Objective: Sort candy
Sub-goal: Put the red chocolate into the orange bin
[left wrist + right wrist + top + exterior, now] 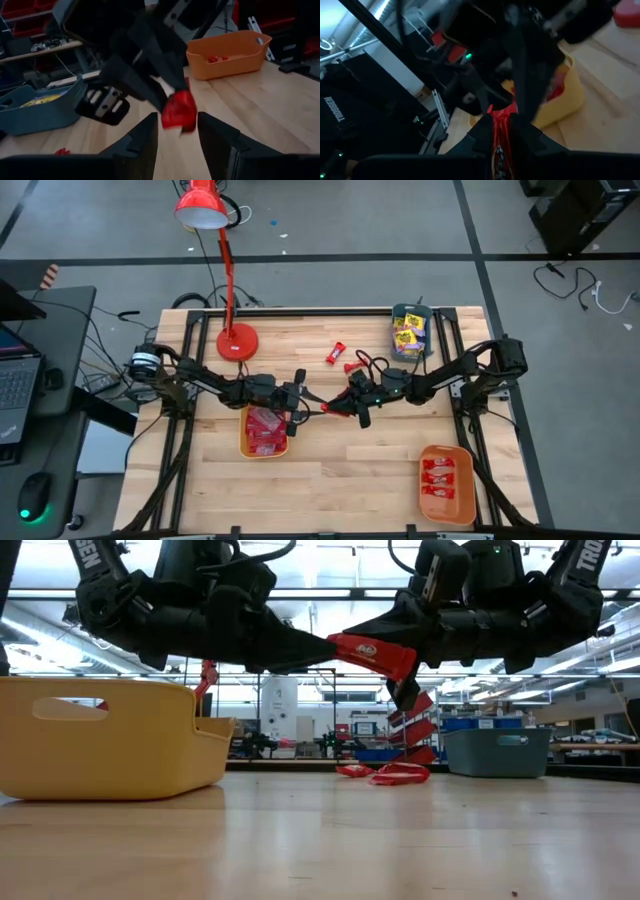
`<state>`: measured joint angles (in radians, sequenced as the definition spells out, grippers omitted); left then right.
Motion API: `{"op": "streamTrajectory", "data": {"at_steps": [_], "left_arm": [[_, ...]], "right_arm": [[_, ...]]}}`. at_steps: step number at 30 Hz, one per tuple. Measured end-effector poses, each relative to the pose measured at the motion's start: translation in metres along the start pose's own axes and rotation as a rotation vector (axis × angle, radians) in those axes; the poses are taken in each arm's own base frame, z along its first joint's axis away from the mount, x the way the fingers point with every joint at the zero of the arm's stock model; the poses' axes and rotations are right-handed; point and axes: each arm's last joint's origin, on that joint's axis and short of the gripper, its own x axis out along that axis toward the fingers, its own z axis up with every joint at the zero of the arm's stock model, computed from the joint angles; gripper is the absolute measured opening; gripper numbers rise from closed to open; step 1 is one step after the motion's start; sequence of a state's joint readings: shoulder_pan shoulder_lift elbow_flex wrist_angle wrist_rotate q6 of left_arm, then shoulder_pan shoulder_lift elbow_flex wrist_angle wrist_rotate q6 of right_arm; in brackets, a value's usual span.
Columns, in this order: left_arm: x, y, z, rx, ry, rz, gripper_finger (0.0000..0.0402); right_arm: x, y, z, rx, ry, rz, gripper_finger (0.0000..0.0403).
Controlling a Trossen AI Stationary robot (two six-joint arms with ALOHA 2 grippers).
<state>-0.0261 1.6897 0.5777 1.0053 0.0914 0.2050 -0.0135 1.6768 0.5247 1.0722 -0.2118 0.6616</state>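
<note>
Red-wrapped flat candy [372, 652] is pinched between the closed fingers of the right gripper [340, 407], held above the wooden table [340, 480]. Facing it, the left gripper [303, 402] is spread apart, its fingers [220, 135] flanking the candy's free end.

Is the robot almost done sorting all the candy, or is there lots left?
Mostly done, it looks. Red candies sit in the yellow tray and the orange tray, yellow ones in the teal tray. Right now the right gripper holds a red candy in the air, meeting the open left gripper as if to hand it over. Two red candies wait on the table.
</note>
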Motion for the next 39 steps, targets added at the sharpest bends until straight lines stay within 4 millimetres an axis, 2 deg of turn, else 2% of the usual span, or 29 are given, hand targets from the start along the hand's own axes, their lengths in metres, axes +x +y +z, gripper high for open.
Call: {"op": "streamTrajectory", "data": {"at_steps": [6, 15, 23, 39], "left_arm": [[0.0001, 0.0, -0.0006, 0.0, 0.004, 0.001, 0.0116], [0.0, -0.0004, -0.001, 0.001, 0.007, -0.005, 0.0008], [0.0, -0.0005, -0.0009, 0.009, 0.005, -0.013, 0.0002], [-0.0002, -0.0014, -0.0018, 0.028, 0.009, -0.033, 0.0]], "right_arm": [[0.0002, 0.0004, 0.0007, -0.011, -0.005, 0.003, 0.0045], [0.0002, 0.0003, 0.0007, -0.011, -0.004, 0.003, 0.0045], [0.0001, 0.0001, -0.0002, -0.007, 0.015, 0.01, 0.0053], [-0.0004, -0.0041, -0.0087, 0.053, 0.128, -0.002, 0.0111]]}}
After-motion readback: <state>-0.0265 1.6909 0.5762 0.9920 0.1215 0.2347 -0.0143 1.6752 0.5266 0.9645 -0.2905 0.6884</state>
